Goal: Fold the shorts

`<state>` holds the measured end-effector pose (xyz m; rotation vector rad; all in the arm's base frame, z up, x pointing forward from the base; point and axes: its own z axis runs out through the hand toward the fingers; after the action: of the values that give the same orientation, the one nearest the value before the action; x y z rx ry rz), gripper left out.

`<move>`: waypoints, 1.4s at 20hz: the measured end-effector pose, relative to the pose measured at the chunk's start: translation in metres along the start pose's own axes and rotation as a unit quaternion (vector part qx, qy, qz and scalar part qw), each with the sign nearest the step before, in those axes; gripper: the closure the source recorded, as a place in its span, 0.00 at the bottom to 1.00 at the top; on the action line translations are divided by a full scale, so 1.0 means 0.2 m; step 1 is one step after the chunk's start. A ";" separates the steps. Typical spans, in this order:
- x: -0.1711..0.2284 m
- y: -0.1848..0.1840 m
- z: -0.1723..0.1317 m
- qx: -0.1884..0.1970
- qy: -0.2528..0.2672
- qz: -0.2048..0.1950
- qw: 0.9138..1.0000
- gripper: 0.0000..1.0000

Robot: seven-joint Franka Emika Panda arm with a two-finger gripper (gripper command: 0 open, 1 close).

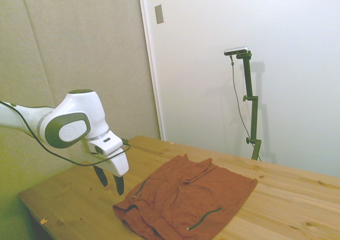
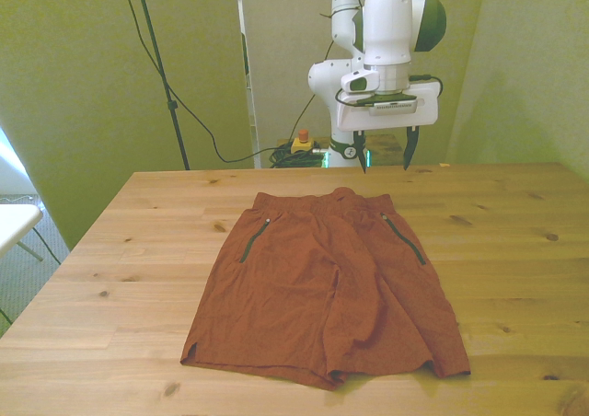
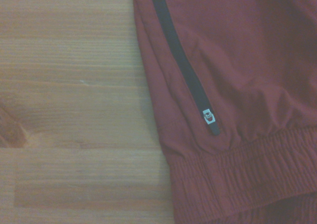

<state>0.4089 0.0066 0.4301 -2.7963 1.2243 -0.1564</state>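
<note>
The rust-red shorts (image 2: 327,283) lie spread flat on the wooden table (image 2: 120,250), waistband toward the far edge, with two dark zipper lines near the hips. In the side view the shorts (image 1: 186,197) are wrinkled, and the waistband end sits nearest the arm. My gripper (image 2: 384,152) hangs open above the waistband's corner on the front view's right, clear of the cloth and holding nothing. From the side, the gripper (image 1: 110,180) hovers above the table beside the shorts' corner. The wrist view shows a zipper (image 3: 185,70) and the elastic waistband (image 3: 237,179) close up.
Bare wood surrounds the shorts on all sides. A cable and a small yellow box with a red button (image 2: 301,142) sit by the robot's base behind the table's far edge. A white wall and a beige panel stand behind the table.
</note>
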 end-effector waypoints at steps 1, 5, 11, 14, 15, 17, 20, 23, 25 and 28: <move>0.00 0.00 0.00 0.000 0.001 -0.001 1.000 0.00; 0.01 -0.02 -0.02 -0.027 0.055 -0.013 0.998 0.00; -0.17 -0.15 0.04 -0.113 0.168 -0.091 0.975 0.00; -0.27 -0.21 0.12 -0.141 0.202 -0.116 0.962 0.00; -0.29 -0.22 0.15 -0.147 0.208 -0.121 0.959 0.00; -0.33 -0.25 0.23 -0.157 0.212 -0.131 0.956 0.00; -0.39 -0.28 0.32 -0.168 0.211 -0.145 0.952 0.00; -0.40 -0.28 0.37 -0.183 0.222 -0.150 0.946 0.00; -0.38 -0.27 0.40 -0.193 0.225 -0.152 0.943 0.00; -0.36 -0.24 0.44 -0.211 0.223 -0.153 0.939 0.00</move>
<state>0.4055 0.0953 0.3444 -3.4557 0.9642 -0.6546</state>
